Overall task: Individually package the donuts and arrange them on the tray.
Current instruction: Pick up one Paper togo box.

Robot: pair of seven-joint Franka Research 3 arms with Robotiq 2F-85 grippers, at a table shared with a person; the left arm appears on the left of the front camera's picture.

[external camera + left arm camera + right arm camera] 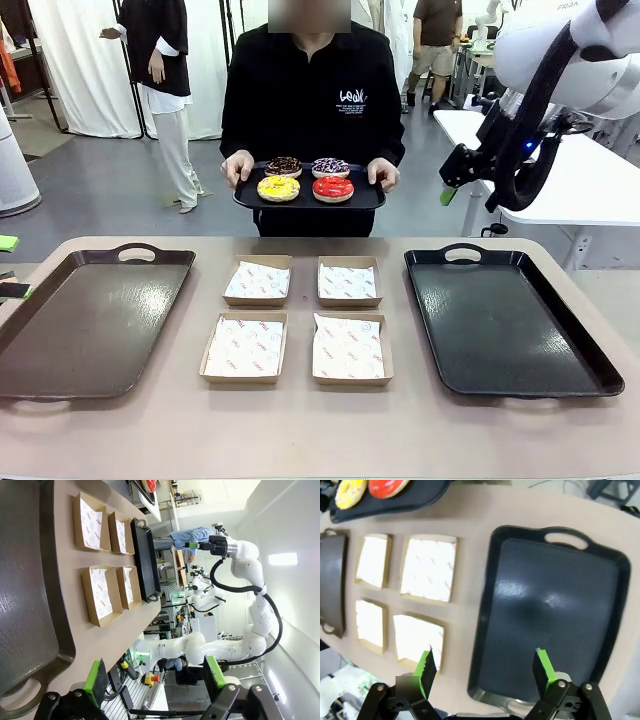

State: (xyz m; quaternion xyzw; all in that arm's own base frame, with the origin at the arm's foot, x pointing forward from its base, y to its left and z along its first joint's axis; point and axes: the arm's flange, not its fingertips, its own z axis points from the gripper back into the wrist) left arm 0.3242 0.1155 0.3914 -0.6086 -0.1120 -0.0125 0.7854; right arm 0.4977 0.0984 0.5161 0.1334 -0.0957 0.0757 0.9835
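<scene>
Two-arm packaging station, read from left to right. The left gripper (155, 677) is released, its jaws spread with nothing between the green pads, and it hangs at the left end of the table (300, 440) beside the left tray (90, 320), a dark handled tray whose long axis runs away from the robot. At centre are four shallow cardboard boxes (245, 347) in a two-by-two block, each holding a sheet of printed white paper. Beyond the table's far edge a person (312, 90) holds a carried tray (310, 203) level and crosswise, with hands (238, 168) at its short ends. It holds the donuts in two rows, chocolate donut (283, 165) and sprinkled donut (330, 167) behind, yellow donut (278, 188) and red donut (333, 188) in front. All lie flat, icing up, hole axis vertical; being rings, they have no long axis. At right is the right tray (510, 320), parallel to the left one. The right gripper (485, 667) — likewise released, grasping nothing — is raised well above the table toward that tray's far edge. The right wrist view looks down on the yellow and red donuts at its top edge. The left wrist view shows the boxes sideways, with the right arm beyond them.
</scene>
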